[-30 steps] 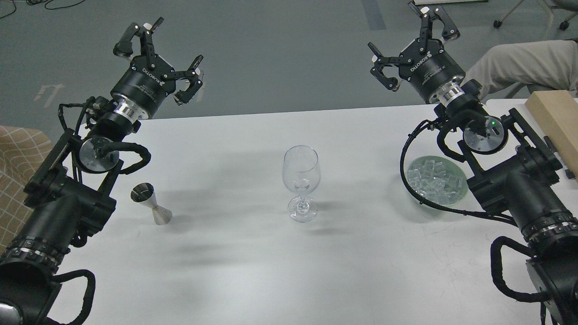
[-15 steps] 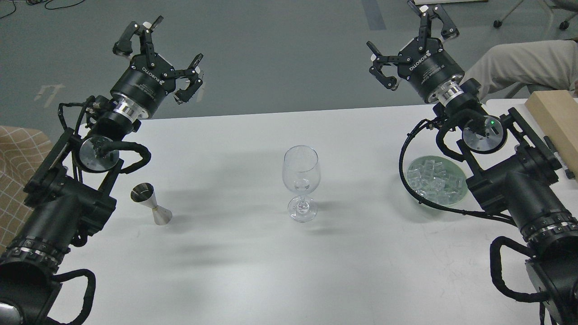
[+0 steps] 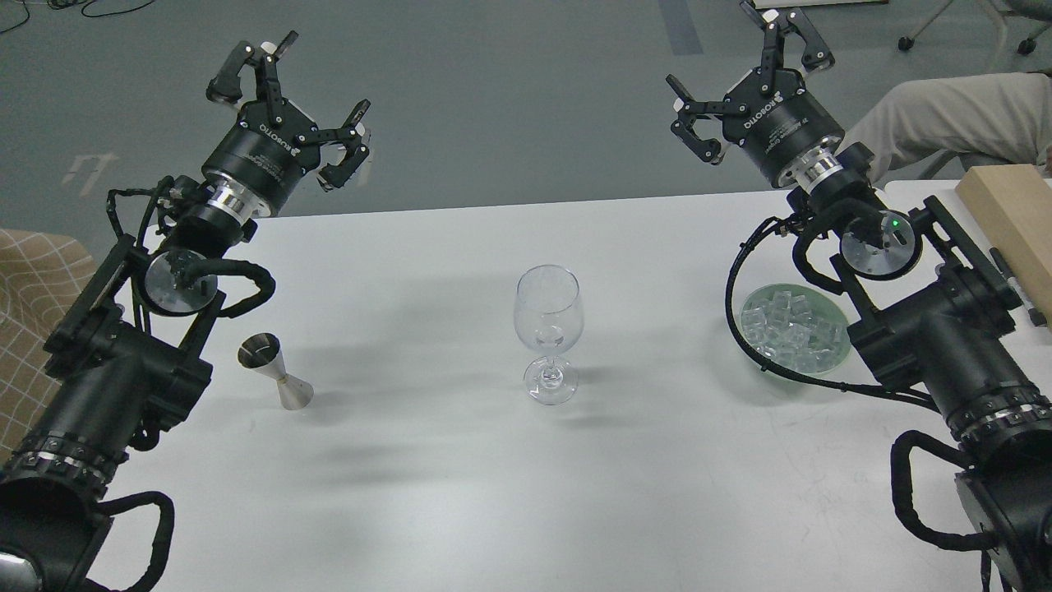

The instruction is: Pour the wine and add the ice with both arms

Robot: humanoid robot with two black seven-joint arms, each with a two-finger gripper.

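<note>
The left gripper (image 3: 300, 99) hangs above the far left edge of the table (image 3: 460, 493), its fingers (image 3: 349, 160) spread wide and grasping nothing. The right gripper (image 3: 744, 78) hangs above the far right edge, likewise splayed and empty. Both are raised well clear of everything on the table.

The ice (image 3: 791, 329), a heap of small clear cubes, fills a shallow pale green bowl (image 3: 830, 362) at the right of the table. The bowl sits nearer than the right gripper and well apart from it, close beside the right arm (image 3: 945, 345), whose black cable (image 3: 731, 288) curves around the bowl's left side.

A wine glass (image 3: 548, 329) stands upright at the middle of the table, between the two arms and well apart from both grippers. Its bowl looks empty, or nearly so; whether a little clear liquid lies at the bottom I cannot tell.

A metal jigger (image 3: 275, 372) stands upright at the left of the table, its open cup facing up. It is just to the right of the left arm (image 3: 123, 378) and well nearer than the left gripper. Its inside is dark and what it holds cannot be made out. No stream of wine shows.

A pale wooden block (image 3: 1007, 218) lies at the far right edge, with a black pen (image 3: 1015, 284) beside it.
</note>
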